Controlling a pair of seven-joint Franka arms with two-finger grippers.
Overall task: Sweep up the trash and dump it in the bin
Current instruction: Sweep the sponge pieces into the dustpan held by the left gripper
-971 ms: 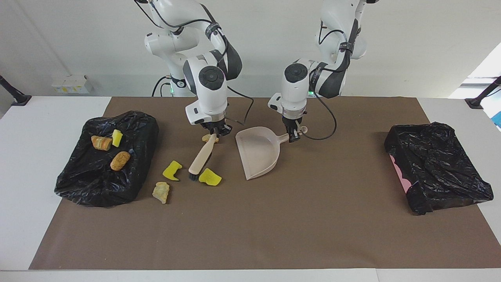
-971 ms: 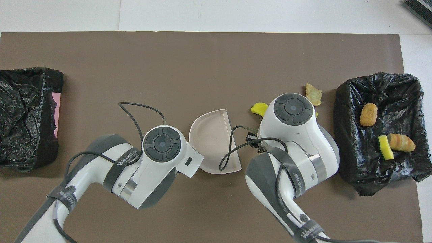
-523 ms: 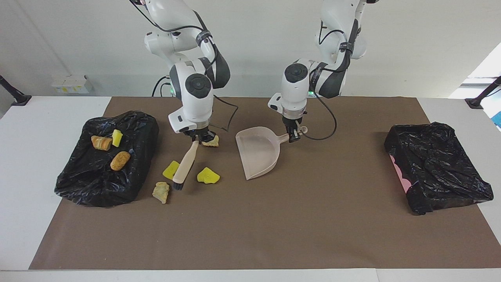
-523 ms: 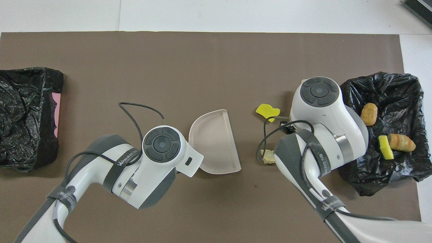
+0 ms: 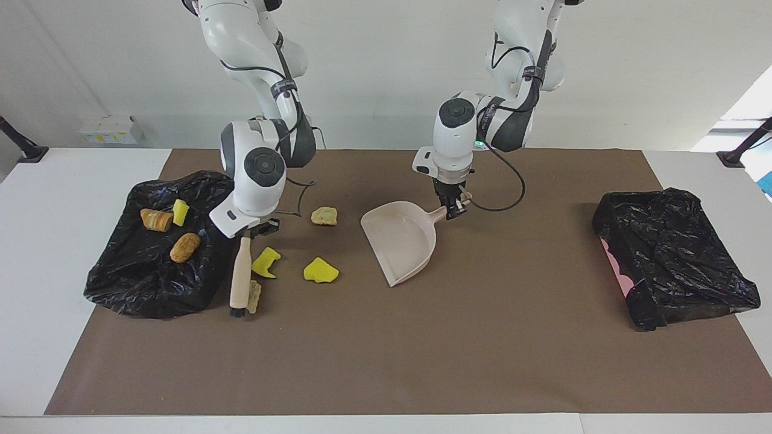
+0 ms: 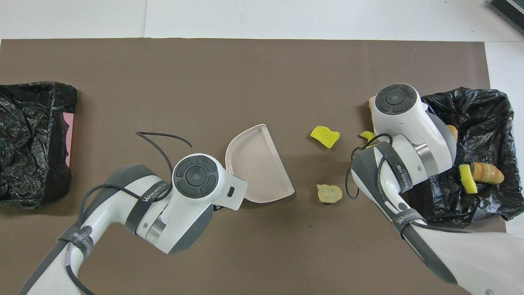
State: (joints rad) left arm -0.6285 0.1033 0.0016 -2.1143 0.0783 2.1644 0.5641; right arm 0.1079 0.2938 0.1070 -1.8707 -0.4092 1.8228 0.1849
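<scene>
1. right pincer [image 5: 248, 231] is clenched on the brush [image 5: 239, 274] handle, hanging beside the black bag [image 5: 120, 277] at the right arm's end of the tabletop [image 5: 36, 253].
2. brush bristles sit down on the brown mat [image 5: 422, 349], touching a tan chunk [image 5: 254, 295].
3. four trash pieces lie on the mat: that tan chunk, a yellow chunk [image 5: 265, 263] just beside the brush handle, another yellow chunk [image 5: 321, 271] towards the dustpan [image 5: 401, 241], and a tan chunk [image 5: 324, 216] nearer the robots.
4. three more pieces [image 5: 163, 220] rest on the black bag.
5. left pincer [image 5: 453, 208] grips the dustpan's handle, pan tilted with its front lip on the mat.
6. a second black-lined bin [image 5: 669, 253] sits at the left arm's end, well apart.
</scene>
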